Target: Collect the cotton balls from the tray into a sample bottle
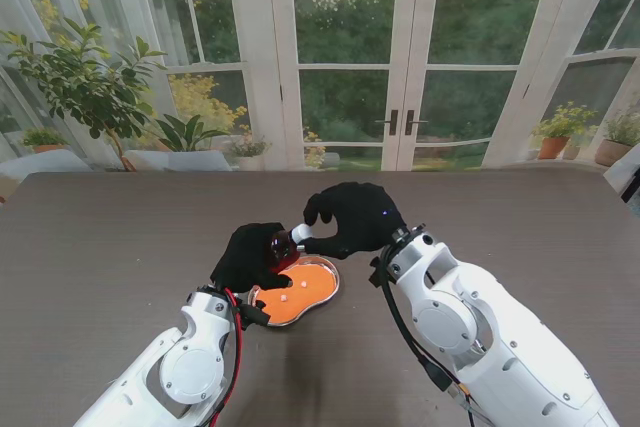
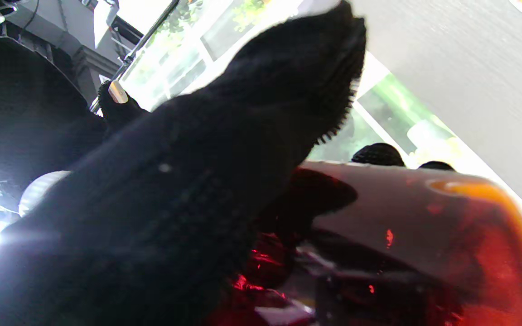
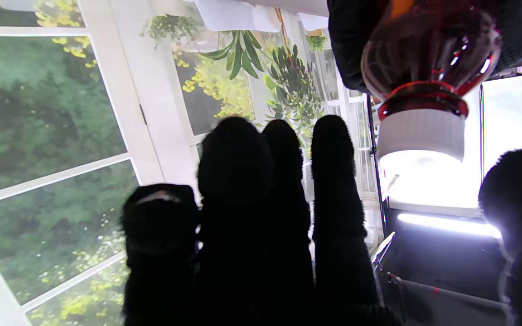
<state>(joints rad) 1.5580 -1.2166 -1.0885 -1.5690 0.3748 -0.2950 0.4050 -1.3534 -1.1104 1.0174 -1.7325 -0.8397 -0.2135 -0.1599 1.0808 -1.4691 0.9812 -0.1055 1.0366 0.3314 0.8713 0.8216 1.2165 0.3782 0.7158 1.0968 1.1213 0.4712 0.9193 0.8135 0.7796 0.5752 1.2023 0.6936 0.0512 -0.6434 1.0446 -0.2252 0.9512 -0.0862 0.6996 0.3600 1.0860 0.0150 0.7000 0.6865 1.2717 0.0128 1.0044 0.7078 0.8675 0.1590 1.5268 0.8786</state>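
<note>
My left hand (image 1: pixel 248 259) is shut on an amber sample bottle (image 1: pixel 283 248), held tilted above the orange tray (image 1: pixel 318 287). The bottle's white cap (image 1: pixel 300 233) points toward my right hand (image 1: pixel 352 219). In the right wrist view the cap (image 3: pixel 420 136) sits between my fingers (image 3: pixel 333 181) and thumb, with thin gaps on both sides. The left wrist view is filled by a gloved finger (image 2: pixel 243 158) wrapped over the bottle (image 2: pixel 424 235). Two small white cotton balls (image 1: pixel 286 297) lie on the tray.
The tray rests on a brown table (image 1: pixel 120 247), near its middle and just nearer to me than both hands. Glass doors and potted plants (image 1: pixel 90 87) stand beyond the table's far edge.
</note>
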